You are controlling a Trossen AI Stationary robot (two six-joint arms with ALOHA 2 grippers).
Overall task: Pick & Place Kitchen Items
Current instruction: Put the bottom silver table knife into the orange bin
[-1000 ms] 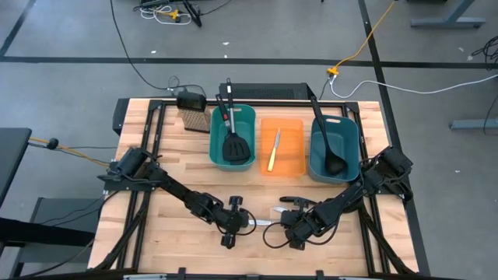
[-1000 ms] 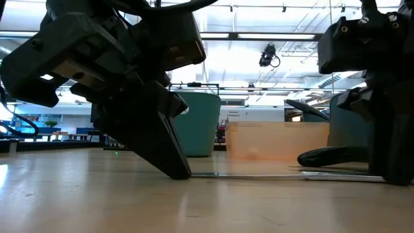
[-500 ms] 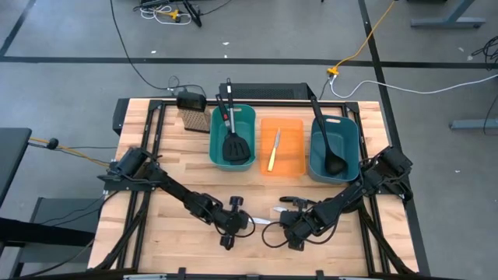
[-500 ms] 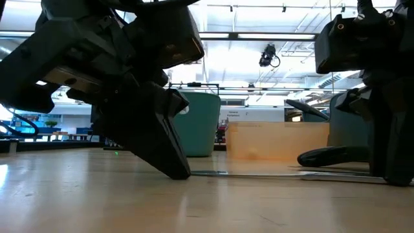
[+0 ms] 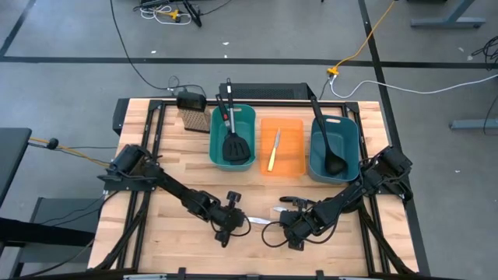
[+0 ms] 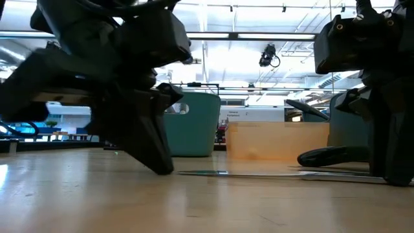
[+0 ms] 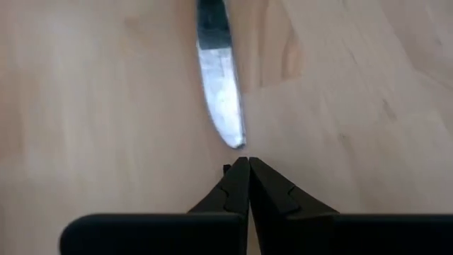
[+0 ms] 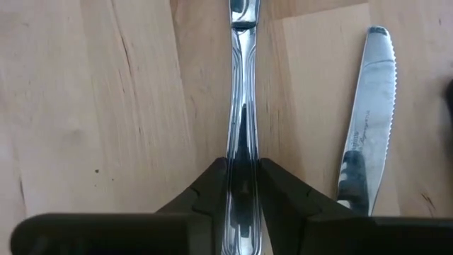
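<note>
The left gripper (image 7: 248,164) has its jaws pressed together on nothing; the blade tip of a silver table knife (image 7: 219,88) lies on the wood just ahead of its fingertips, apart from them. The right gripper (image 8: 244,166) has its jaws clamped on the handle of that same knife, one dark finger (image 8: 209,190) on each side of the steel. The handle runs on out of the right wrist picture, so its far end is cut off there. Beside it lies a second table knife (image 8: 367,120), serrated edge showing, partly cut off at the picture's edge.

From above, both grippers sit low at the near side of the table (image 5: 167,167), the left one (image 5: 227,225) and the right one (image 5: 292,227) facing each other, with only a short gleam of the knife visible between them. In the low view the two arms fill most of the frame and hide much of the knife, which shows only as a thin line along the tabletop.

Farther back stand three bins. The left teal bin (image 5: 247,120) holds a black slotted spatula (image 5: 235,144) with a black handle. The orange bin (image 5: 292,136) holds a yellow-handled knife (image 5: 273,152). The right teal bin (image 5: 348,136) holds a long black ladle (image 5: 327,140). A tan-bristled brush (image 5: 193,117) stands at the far left corner.
</note>
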